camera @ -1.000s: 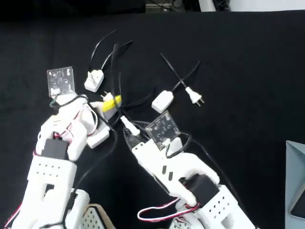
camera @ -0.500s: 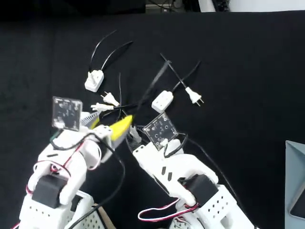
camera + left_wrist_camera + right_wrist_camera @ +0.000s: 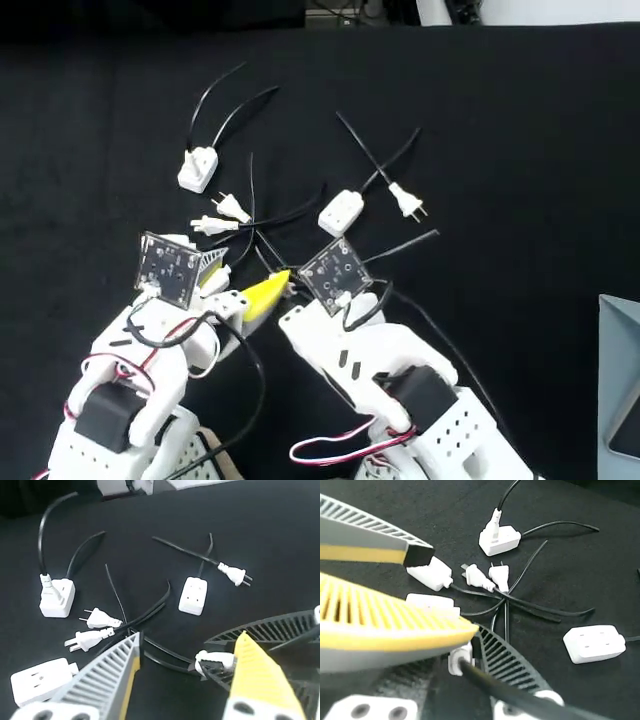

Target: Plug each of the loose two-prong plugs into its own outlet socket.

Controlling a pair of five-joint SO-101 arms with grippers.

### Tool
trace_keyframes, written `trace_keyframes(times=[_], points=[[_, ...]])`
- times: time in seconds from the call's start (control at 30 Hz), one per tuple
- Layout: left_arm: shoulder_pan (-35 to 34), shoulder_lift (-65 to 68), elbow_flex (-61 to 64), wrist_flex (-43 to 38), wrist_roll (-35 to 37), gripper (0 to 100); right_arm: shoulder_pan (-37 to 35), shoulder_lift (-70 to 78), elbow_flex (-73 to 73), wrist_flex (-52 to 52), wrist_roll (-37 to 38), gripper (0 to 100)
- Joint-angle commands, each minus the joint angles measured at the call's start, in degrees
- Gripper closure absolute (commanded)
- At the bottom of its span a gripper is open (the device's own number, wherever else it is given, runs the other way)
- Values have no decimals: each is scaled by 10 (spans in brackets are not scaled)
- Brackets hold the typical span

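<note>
A white held plug (image 3: 216,659) is pinched in the right gripper (image 3: 209,669), low over the black counter (image 3: 520,120), its black cord running back under that arm. The left gripper (image 3: 189,639) is spread wide just beside it, with its yellow finger (image 3: 255,675) nearest the plug. Beyond them lie two loose plugs (image 3: 95,617) side by side among crossed cords. An empty socket (image 3: 193,596) sits near, with a far plug (image 3: 232,573) past it. A corded socket (image 3: 56,597) and a near socket (image 3: 37,680) lie to the other side.
</note>
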Motion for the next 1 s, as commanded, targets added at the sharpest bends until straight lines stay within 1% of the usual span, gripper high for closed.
trace_keyframes(times=[0.0,0.13,0.17,0.3,0.43,0.53,0.67,0.8,0.87,0.97], points=[[-60,4,-20,2,-3,707,-4,-4,-13,16,-4,986],[-153,8,-23,6,-10,704,24,-4,-21,30,-4,986],[-172,17,-23,7,-24,704,37,-4,-22,30,-4,986],[-217,100,-46,26,-73,703,73,-3,-23,30,-3,986],[-233,241,-115,56,-104,698,86,-3,-22,30,-3,985],[-236,350,-177,81,-125,659,86,14,-22,29,-3,985],[-232,477,-238,103,-184,650,86,59,-26,23,-2,985],[-227,573,-255,92,-245,650,86,97,-25,-4,-2,985],[-220,608,-250,66,-259,650,86,107,-25,-8,-2,985],[-218,665,-249,25,-260,650,86,113,-26,-11,-2,985]])
